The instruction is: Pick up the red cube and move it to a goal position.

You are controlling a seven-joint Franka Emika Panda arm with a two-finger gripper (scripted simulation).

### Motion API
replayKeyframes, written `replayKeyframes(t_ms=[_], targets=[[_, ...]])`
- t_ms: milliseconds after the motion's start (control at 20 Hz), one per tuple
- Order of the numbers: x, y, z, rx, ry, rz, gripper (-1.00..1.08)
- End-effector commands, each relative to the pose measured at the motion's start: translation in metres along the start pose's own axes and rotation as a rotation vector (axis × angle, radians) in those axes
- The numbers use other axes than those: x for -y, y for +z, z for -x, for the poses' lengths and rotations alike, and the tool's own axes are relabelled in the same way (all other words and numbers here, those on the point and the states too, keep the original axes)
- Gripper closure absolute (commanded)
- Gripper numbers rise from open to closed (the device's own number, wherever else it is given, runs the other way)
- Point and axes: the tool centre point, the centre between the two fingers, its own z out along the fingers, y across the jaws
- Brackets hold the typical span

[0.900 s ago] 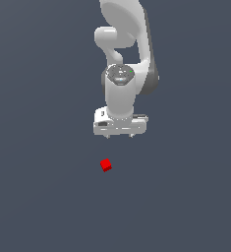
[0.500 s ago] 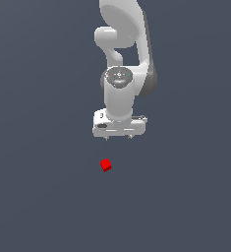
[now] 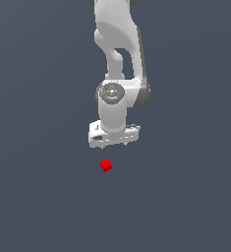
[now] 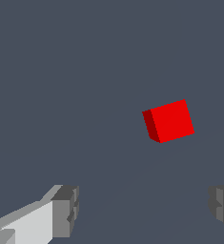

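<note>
Over the last second the gripper has come down a little, closing some of the gap to the red cube, while the cube itself has not moved on the table. The approach is under way and the grasp has not begun. In the wrist view the two fingers stand wide apart with nothing between them, so the gripper is released and empty. The red cube lies ahead of the fingertips and off-centre, nearer one finger than the other, clear of both. In the exterior view it sits just below the gripper and apart from it. How much height is left is hard to judge from these angles, but a further descent and probably a small sideways correction seem needed before closing. No goal marker is visible.
</note>
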Motion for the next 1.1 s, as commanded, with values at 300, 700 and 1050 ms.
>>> replayKeyframes(t_ms=[300, 700, 1050], targets=[[-0.03, 0.052, -0.023, -0.003, -0.161, 0.008, -0.92], [-0.045, 0.082, -0.041, -0.005, -0.26, 0.014, -0.92], [-0.049, 0.09, -0.047, -0.005, -0.287, 0.016, -0.92]])
